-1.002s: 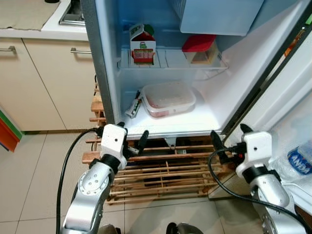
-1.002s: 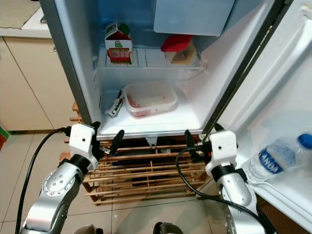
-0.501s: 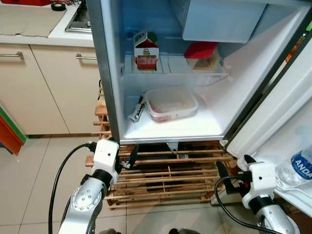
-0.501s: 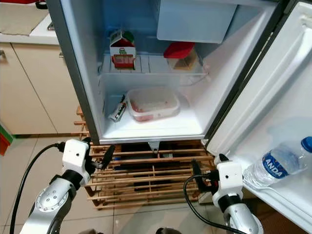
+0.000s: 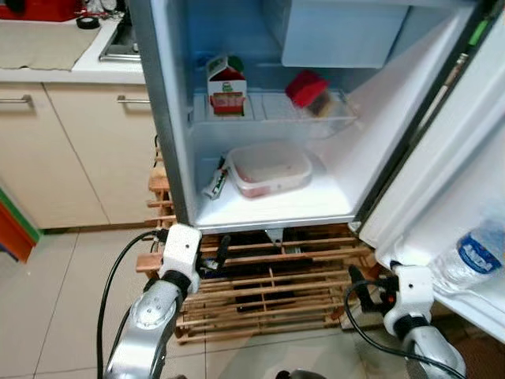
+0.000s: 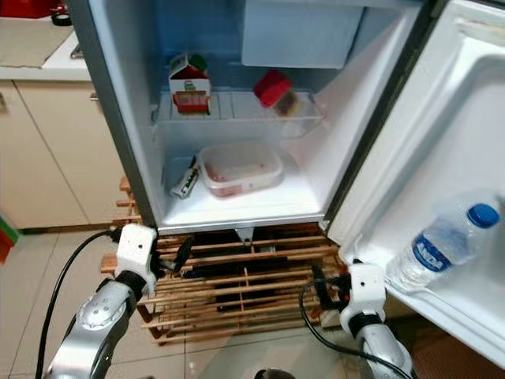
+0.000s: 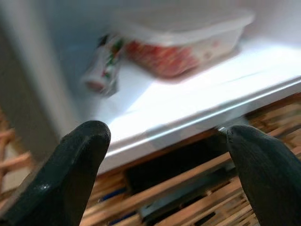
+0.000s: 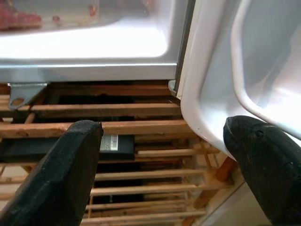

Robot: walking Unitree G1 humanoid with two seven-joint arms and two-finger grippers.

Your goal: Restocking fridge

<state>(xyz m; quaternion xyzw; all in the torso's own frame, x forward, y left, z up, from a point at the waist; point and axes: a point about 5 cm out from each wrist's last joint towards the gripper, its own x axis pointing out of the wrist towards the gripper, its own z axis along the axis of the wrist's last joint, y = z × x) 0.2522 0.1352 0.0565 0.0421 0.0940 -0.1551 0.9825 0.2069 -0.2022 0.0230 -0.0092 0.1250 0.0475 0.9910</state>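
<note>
The fridge point(image 5: 268, 213) stands open. On its wire shelf are a milk carton point(image 5: 226, 85) and a red-lidded box point(image 5: 310, 88) that looks tilted. On the fridge floor lie a clear tub of red food point(image 5: 268, 167) and a small packet point(image 5: 215, 183); the left wrist view shows the same tub point(image 7: 183, 37) and packet point(image 7: 102, 70). A water bottle point(image 5: 472, 257) rests in the door shelf at the right. My left gripper point(image 5: 211, 251) is open and empty, low below the fridge's front edge. Beside the door's bottom corner my right gripper point(image 5: 369, 280) is also open and empty.
A wooden slatted pallet point(image 5: 276, 292) sits under the fridge, right behind both grippers. The open fridge door point(image 5: 465, 158) closes off the right side. Beige cabinets point(image 5: 71, 158) and a counter point(image 5: 55, 47) stand at the left. Tiled floor point(image 5: 55, 316) lies in front.
Both grippers have dropped from the fridge's front edge to in front of the pallet, still open. The view has shifted. The red-lidded box now looks tilted.
</note>
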